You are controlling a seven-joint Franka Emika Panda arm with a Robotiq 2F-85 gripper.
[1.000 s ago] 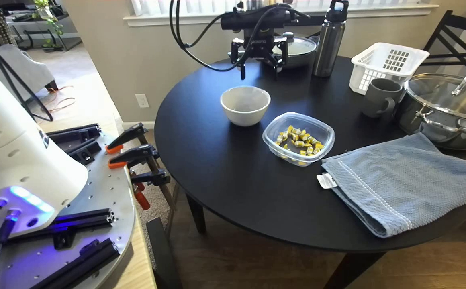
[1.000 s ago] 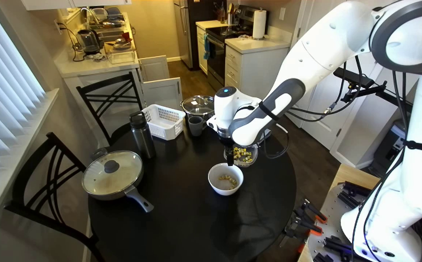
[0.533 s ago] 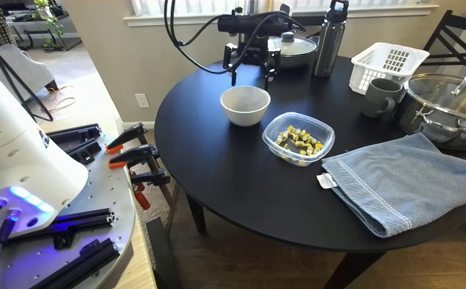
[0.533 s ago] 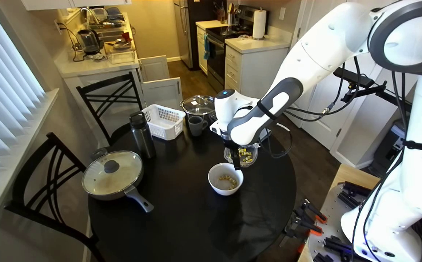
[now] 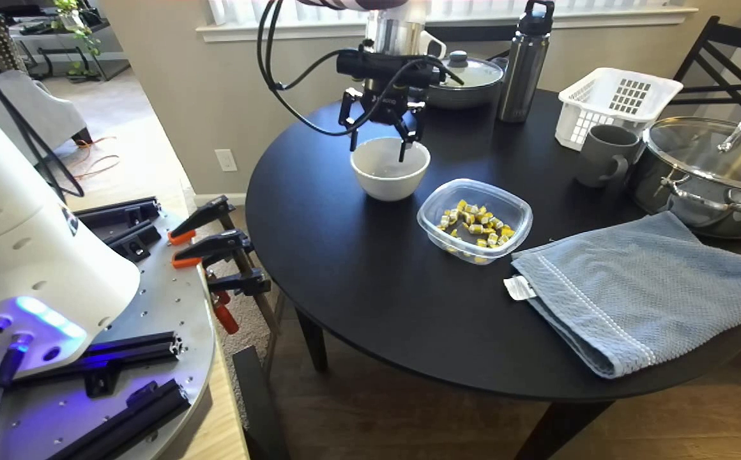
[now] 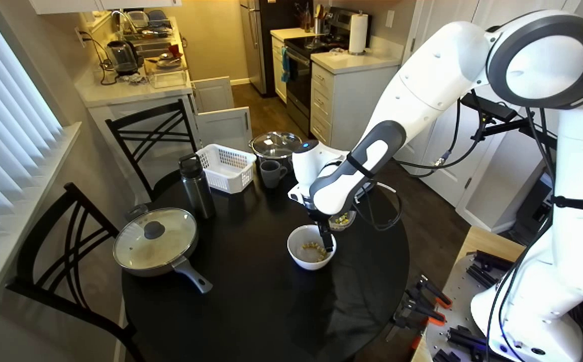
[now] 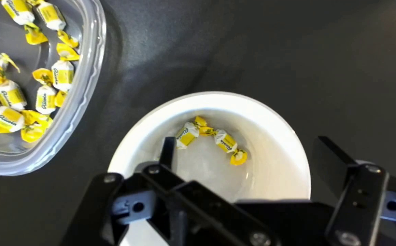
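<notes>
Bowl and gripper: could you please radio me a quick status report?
Gripper open, holding nothing, at the bowl; contact can't be told. Bowl upright, candies inside. Nearest obstacle: tub, standing apart from the bowl.

1 clear plastic container (image 7: 90, 65): cut off at your wrist view's top and left edges. 1 white bowl (image 7: 280, 153): partly hidden from you there behind the gripper (image 7: 245, 145). 1 glass-lidded steel pot (image 5: 706, 176): cut off, exterior view.

Pincer (image 5: 377, 152) has dropped — nearer white bowl (image 5: 388, 186).
</notes>
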